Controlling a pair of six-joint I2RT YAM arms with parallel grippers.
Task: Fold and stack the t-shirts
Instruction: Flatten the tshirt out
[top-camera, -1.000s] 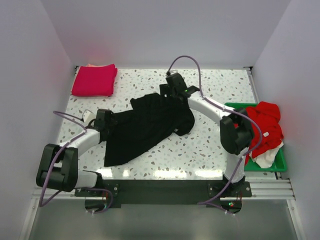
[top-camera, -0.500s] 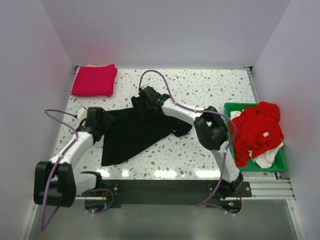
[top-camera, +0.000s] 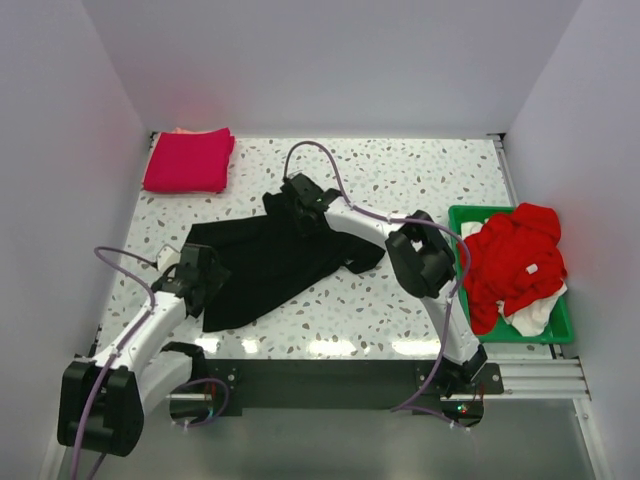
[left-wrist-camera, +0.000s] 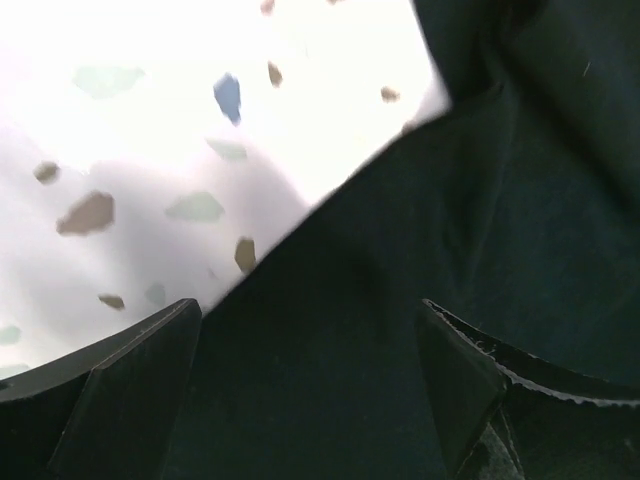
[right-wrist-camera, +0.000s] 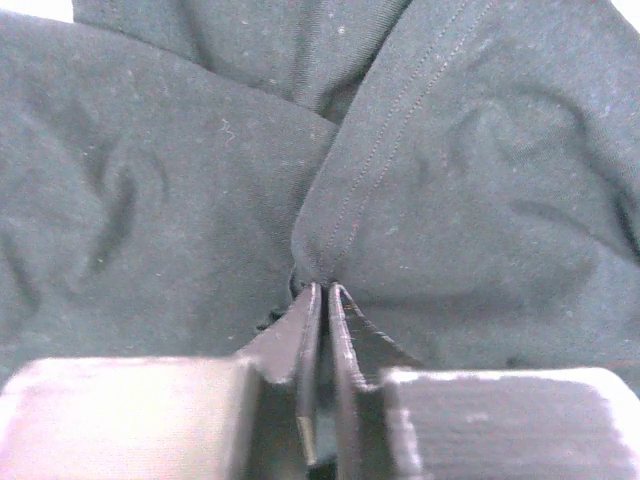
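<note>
- Speckled table (top-camera: 420, 290): carries everything; both arms reach out over it.
- Black t-shirt (top-camera: 270, 262): lies rumpled and partly spread at mid-table, running from the right gripper at its far edge to the left gripper at its near-left edge.
- Green tray (top-camera: 462, 213): well to the right of the right gripper, at the table's right edge.
- Red t-shirt (top-camera: 515, 255): heaped in that tray, spilling over its far rim.
- Magenta-pink t-shirt (top-camera: 188, 160): folded, far-left corner, well beyond the left gripper.
- White t-shirt (top-camera: 535, 315): under the red heap, showing at the tray's near end.
- Peach t-shirt (top-camera: 182, 130): only a sliver shows at the far edge of the magenta-pink one.
- Right gripper (right-wrist-camera: 325, 290): jaws pressed together, pinching a gathered fold of black cloth; seams radiate from the pinch.
- Left gripper (left-wrist-camera: 310, 400): fingers (left-wrist-camera: 130, 400) spread wide, black cloth lying between them, bare table just beyond the hem.
</note>
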